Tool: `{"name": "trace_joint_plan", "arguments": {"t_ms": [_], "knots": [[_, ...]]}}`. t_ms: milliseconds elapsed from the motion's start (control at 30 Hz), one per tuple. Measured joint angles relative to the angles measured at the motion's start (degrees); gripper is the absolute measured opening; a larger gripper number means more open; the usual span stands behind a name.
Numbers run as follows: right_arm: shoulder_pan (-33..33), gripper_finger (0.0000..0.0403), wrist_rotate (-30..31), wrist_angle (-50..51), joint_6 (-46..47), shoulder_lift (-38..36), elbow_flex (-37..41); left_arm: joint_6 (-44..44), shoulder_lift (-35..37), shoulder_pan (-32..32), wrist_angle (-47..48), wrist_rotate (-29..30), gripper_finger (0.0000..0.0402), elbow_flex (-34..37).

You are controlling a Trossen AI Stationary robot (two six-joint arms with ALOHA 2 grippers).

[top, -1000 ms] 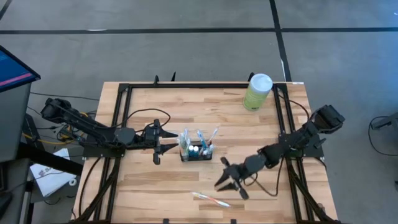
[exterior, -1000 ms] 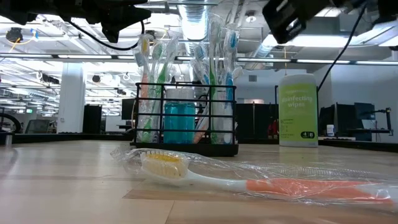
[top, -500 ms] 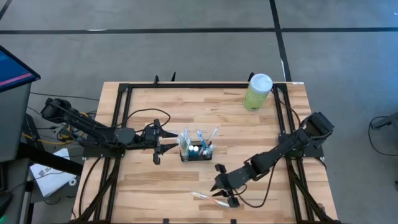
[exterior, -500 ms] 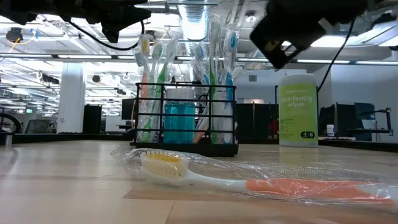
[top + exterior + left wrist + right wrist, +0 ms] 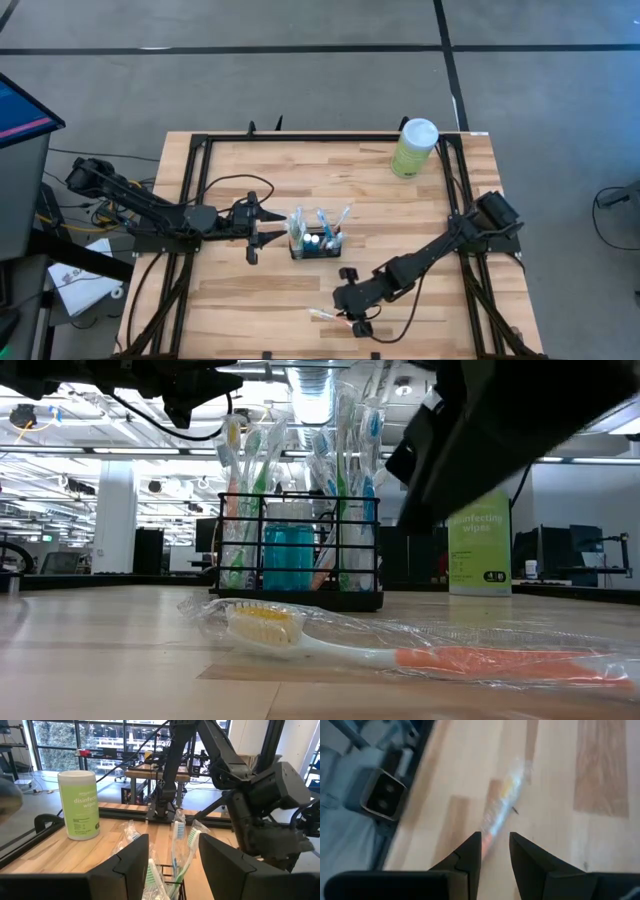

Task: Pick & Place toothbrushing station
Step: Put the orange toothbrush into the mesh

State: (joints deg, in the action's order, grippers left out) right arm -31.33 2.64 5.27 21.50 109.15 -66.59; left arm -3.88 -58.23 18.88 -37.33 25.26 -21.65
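Right gripper (image 5: 350, 312) is down at the table's 6 o'clock edge, hovering right over the wrapped toothbrush (image 5: 400, 650), and in the right wrist view its fingers (image 5: 470, 851) stand a little apart with the handle running between them, so open and not yet gripping. This looks like the pick step: the loose brush is lined up for a grab. Next it likely needs a short drop and a clean squeeze on the slippery wrapper, then a lift toward 12 o'clock to the holder (image 5: 315, 243). That holder sits near the table's middle, a black wire rack already stuffed with upright wrapped brushes (image 5: 350, 480) and blue tubes (image 5: 288, 555) in its compartments; which slot is free I cannot tell. Left gripper (image 5: 262, 228) waits at the holder's 9 o'clock, just beside it, fingers spread and empty. The wipes canister (image 5: 414, 148) stands at the table's 1 o'clock, well apart.
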Motion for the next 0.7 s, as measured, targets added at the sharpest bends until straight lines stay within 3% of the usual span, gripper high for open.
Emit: {"name": "trace_joint_plan", "arguments": {"t_ms": [433, 700], "knots": [[0.76, 0.0095, -2.74, -2.08, 1.03, 2.39, 0.21, 0.00, 0.02, 0.00, -0.01, 0.00, 0.0167, 0.00], [1.13, 0.0151, -2.85, -6.03, 0.91, 4.45, -0.15, 0.00, -0.01, 0.00, -0.03, 0.00, 0.0167, -0.02]]}}
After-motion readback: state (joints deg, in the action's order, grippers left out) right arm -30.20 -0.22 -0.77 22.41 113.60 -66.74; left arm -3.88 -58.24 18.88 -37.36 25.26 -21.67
